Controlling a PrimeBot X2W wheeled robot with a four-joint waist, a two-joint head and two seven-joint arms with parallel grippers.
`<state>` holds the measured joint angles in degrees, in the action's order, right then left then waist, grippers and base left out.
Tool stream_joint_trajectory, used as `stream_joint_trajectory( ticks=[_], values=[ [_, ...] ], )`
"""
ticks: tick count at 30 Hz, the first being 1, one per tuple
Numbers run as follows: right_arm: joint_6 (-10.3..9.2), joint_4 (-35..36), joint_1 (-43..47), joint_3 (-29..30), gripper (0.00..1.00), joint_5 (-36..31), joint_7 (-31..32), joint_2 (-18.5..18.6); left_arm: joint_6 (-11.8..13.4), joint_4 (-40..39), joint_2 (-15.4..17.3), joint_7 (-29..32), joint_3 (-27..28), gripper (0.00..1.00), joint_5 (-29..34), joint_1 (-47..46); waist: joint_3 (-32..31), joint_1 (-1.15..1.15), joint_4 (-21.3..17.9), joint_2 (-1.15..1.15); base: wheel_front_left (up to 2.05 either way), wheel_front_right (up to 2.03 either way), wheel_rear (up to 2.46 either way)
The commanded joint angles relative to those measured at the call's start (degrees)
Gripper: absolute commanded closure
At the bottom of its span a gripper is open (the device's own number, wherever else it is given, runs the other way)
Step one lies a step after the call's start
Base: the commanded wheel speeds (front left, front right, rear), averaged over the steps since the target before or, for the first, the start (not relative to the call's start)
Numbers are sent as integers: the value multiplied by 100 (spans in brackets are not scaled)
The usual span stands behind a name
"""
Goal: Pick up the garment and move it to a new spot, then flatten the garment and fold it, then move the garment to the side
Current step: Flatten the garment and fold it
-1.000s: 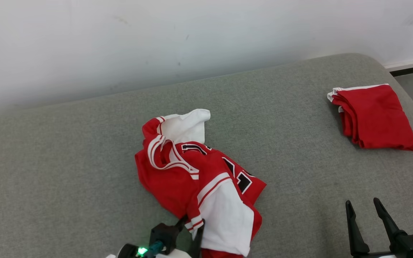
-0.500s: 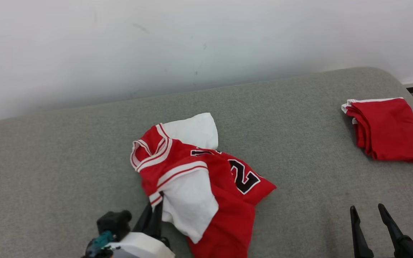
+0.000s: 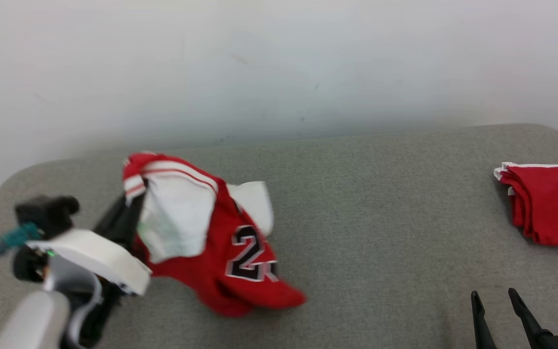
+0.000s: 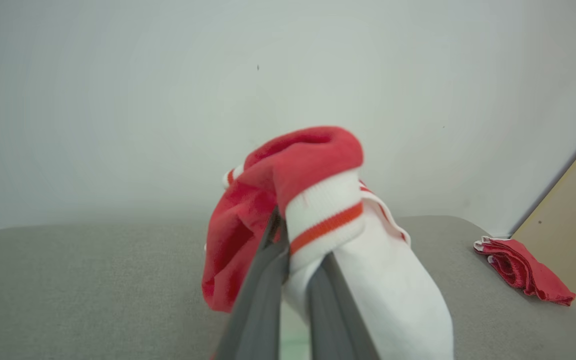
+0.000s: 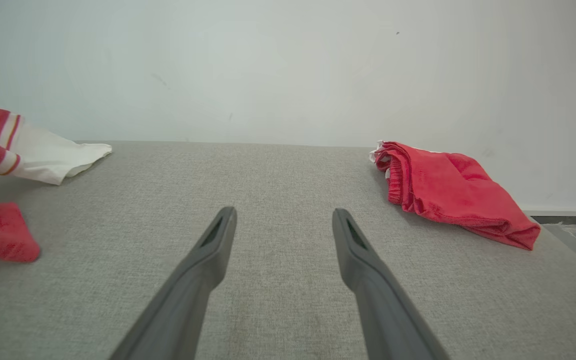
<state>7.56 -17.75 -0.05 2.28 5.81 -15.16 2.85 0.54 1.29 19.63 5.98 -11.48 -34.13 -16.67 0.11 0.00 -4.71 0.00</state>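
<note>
Jersey (image 3: 221, 252) now leftward, partly lifted, cuff (image 4: 323, 220) in left tool (image 4: 295, 240)

Light: bright, flat, diffuse, source not evident; no glare, shadows faint and soft. Wall (image 3: 279, 72) greys toward its base where it meets the cushion (image 3: 380, 218). Head view: heavy motion blur on garment (image 3: 221, 252) and left gripper (image 3: 133, 198), rest slightly soft. Left wrist view: fabric and fingers (image 4: 263, 280) close to lens, out of focus; corners darken. Right wrist view sharpest: right gripper (image 5: 283, 215) crisp, weave visible, mild wide-angle bend at edges.
</note>
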Motion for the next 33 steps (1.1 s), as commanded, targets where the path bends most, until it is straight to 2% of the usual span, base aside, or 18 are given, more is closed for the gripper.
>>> stream_joint_trajectory(
  ticks=[1,6,11,14,17,27,33],
  values=[
    [-15,-16,45,-1,0,28,3,15,25,-187,230,204,108,100,-85,-138,-28,0,59,0,0,0,0],
    [-15,-35,17,-57,0,68,3,15,78,-659,887,948,265,100,66,-520,-41,0,108,0,0,0,0],
    [-15,-60,-16,-117,0,89,3,15,77,-796,1022,1283,101,100,210,-772,-18,0,105,0,0,0,0],
    [-15,-83,-59,-170,0,102,3,15,43,-672,831,1410,-202,100,269,-808,7,0,60,0,0,0,0],
    [-15,-115,-119,-201,0,101,3,14,-2,-364,508,1422,-611,100,335,-750,53,0,-25,0,0,0,0],
    [-15,-202,-345,-296,0,56,3,15,-412,1158,-977,1047,-2066,100,545,-1017,223,0,-646,0,0,0,0],
    [-15,-260,-422,-352,0,135,4,15,-545,1873,-1438,829,-2538,100,712,-1443,336,0,-1114,0,0,0,0]
  ],
)
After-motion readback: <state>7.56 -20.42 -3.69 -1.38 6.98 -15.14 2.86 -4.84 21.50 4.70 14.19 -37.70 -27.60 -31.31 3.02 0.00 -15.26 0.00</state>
